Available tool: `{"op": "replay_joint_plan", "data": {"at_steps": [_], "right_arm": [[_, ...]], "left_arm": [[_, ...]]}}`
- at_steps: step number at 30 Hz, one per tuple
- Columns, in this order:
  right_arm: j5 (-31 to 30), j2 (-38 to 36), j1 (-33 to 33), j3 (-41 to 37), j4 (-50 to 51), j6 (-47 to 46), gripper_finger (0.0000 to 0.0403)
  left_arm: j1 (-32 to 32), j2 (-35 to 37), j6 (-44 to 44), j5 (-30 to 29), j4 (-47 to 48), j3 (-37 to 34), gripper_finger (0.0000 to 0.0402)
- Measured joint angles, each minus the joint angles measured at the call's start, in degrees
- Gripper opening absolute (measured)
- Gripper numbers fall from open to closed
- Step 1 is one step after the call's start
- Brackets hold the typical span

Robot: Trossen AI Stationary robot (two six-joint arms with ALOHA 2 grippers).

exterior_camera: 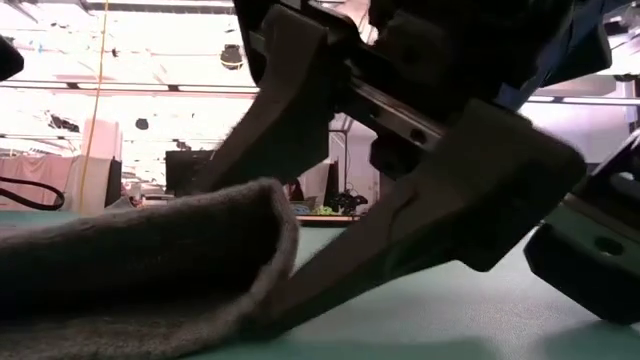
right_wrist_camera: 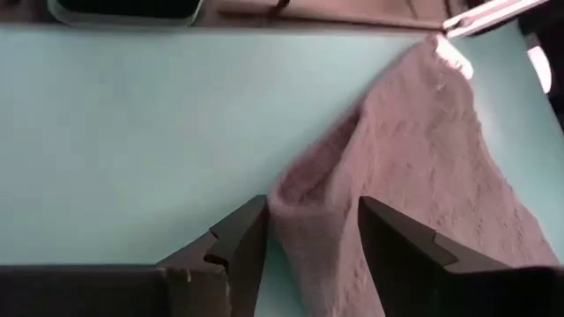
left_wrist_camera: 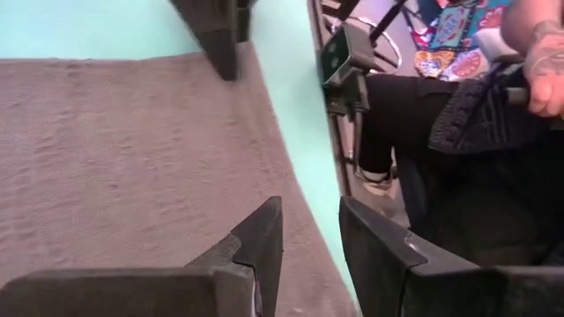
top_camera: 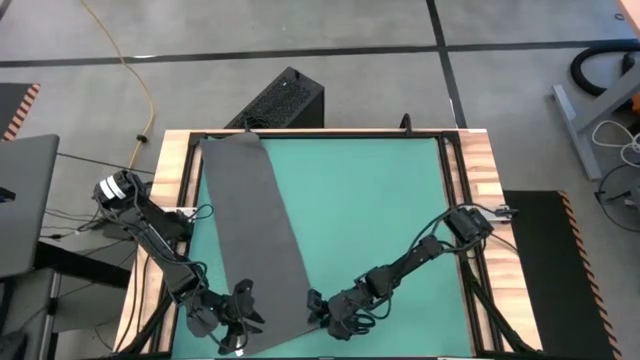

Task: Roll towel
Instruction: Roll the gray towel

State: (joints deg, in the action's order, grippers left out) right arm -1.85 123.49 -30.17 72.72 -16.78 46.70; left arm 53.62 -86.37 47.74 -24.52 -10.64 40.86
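Towel (top_camera: 258, 235) lies flat and long on the green mat (top_camera: 370, 210), both grippers at its near end.

Left gripper (top_camera: 238, 313), fingers spread, over the near left corner; corner contact not clear. Right gripper (top_camera: 322, 312), fingers parted around the lifted, folded near right corner (right_wrist_camera: 308, 189). Low view mostly blocked by a dark finger; the near edge is cut off in the high view. A seated person (left_wrist_camera: 458, 114) shows beyond the table.

Overhead, the high camera looks straight down, taking in most of the counter (top_camera: 175, 150) and both arms. The low one sits at mat level, facing across into the room, very close on the towel (exterior_camera: 140, 265). Each wrist camera peers past its own end effector, left (left_wrist_camera: 310, 238) and right (right_wrist_camera: 313, 233), tight on that same towel's near end.
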Motion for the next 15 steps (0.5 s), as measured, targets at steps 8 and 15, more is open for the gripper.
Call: {"op": "replay_joint_plan", "data": {"at_steps": [8, 15], "right_arm": [[-1.6, -0.7, 0.4, 0.3, 2.2, -8.0, 0.008], [0.6, -3.4, 2.1, 0.3, 5.1, -25.4, 0.0019]], "left_arm": [[0.1, 0.0, -0.8, -0.4, 1.0, 0.0, 0.0103], [0.1, 0.0, -2.0, -1.7, 1.0, 0.0, 0.0103]]}}
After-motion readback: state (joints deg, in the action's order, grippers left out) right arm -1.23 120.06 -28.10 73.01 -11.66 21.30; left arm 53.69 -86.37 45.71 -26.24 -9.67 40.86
